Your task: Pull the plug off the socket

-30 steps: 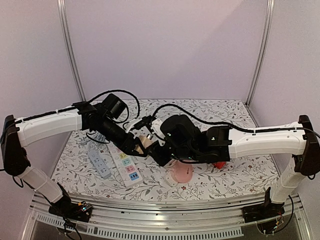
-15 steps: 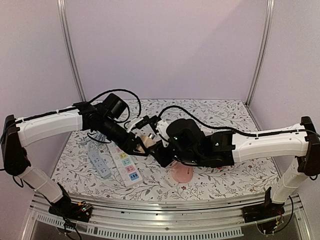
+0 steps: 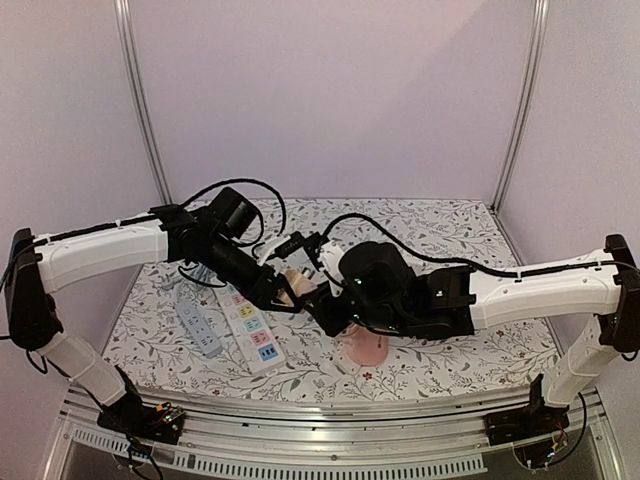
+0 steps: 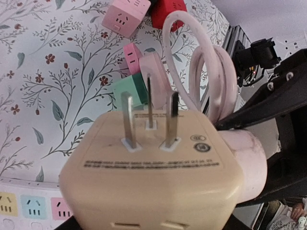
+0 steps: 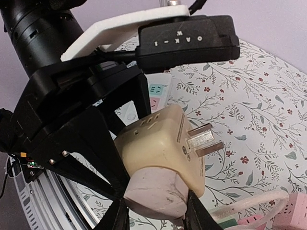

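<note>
Floral tablecloth [image 3: 450,230] under everything, plain lavender walls all around, pretty cramped setup tbh. Both my arms meet over the middle-left of the table, up off the cloth.

My left gripper [image 3: 283,292] is clamped on the cream cube socket [image 4: 153,163], one finger on each side of it. In the left wrist view the cube fills most of the frame, with its three metal prongs [image 4: 149,115] pointing back toward that camera. My right gripper [image 5: 156,211] is pinching the pink plug [image 5: 153,191], and you can see both fingers [image 5: 121,215] hugging its sides at the bottom of the right wrist view. So neither one is spread; both are closed on something.

The plug sits flush against one face of the cube with no gap that I can see, so it's not pulled off yet. Its pink cord [image 4: 211,72] loops up and around behind the cube in a couple of coils.

Other stuff lying on the cloth:
- a white power strip [image 3: 252,330] with coloured outlets, just below my left gripper
- a grey power strip [image 3: 198,325] beside it, a bit farther left
- a pink cube [image 4: 125,17] and a red cube [image 4: 168,10] next to each other
- a green cube [image 4: 130,91] showing just behind the prongs

Something pink on the table under my right arm in the top view too; can't tell what it is.
</note>
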Available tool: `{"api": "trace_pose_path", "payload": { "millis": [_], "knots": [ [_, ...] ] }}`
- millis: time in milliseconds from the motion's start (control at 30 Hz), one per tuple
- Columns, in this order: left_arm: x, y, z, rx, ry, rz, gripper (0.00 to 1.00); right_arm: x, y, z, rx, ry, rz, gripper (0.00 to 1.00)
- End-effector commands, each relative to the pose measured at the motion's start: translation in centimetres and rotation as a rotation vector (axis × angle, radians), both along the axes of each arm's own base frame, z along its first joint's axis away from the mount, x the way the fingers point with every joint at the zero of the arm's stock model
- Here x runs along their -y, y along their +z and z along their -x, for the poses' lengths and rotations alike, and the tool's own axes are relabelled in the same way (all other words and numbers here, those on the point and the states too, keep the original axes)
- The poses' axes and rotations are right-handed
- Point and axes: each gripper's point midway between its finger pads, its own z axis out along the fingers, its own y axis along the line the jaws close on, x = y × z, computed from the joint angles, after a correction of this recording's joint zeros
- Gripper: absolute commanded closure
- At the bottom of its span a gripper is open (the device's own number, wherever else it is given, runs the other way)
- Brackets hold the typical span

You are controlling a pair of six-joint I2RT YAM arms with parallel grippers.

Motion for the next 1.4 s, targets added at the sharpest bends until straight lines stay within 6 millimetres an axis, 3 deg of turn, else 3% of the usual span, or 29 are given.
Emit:
{"api": "trace_pose_path", "payload": {
  "millis": [0, 133, 267, 467, 733, 833, 1033, 1233, 1367],
  "knots": [
    [0.5, 1.2, -1.1, -0.03, 0.005, 0.064, 1.0, -0.1, 0.9, 0.1, 0.132, -0.065, 0.069, 1.0],
    [0.1, 0.5, -1.8, -0.055, 0.037, 0.05, 1.0, -1.4, 1.4, 2.4, 0.214, -0.018, 0.109, 1.0],
    [0.1, 0.0, -1.9, -0.072, 0.046, 0.04, 1.0, -1.8, 1.3, 2.9, 0.253, 0.006, 0.146, 1.0],
    [0.4, 0.7, -1.4, -0.06, 0.011, 0.069, 1.0, -0.7, 1.1, 1.2, 0.182, -0.029, 0.096, 1.0],
    [1.9, 1.8, 2.1, -0.022, -0.14, 0.1, 1.0, 1.7, 0.4, -1.2, 0.096, -0.102, 0.041, 1.0],
    [1.9, 1.7, 2.1, -0.018, -0.14, 0.092, 1.0, 1.6, 0.7, -1.3, 0.088, -0.095, 0.028, 1.0],
    [1.2, 1.1, 0.2, -0.062, -0.055, 0.075, 1.0, -0.1, 1.3, 1.4, 0.059, 0.093, 0.006, 1.0],
    [0.5, 1.3, -1.3, -0.118, -0.004, 0.118, 1.0, -0.3, 2.1, 4.1, 0.093, 0.211, 0.04, 1.0],
    [0.4, 1.2, -1.4, -0.129, -0.003, 0.121, 1.0, -0.4, 2.0, 4.4, 0.106, 0.21, 0.081, 1.0]
  ]
}}
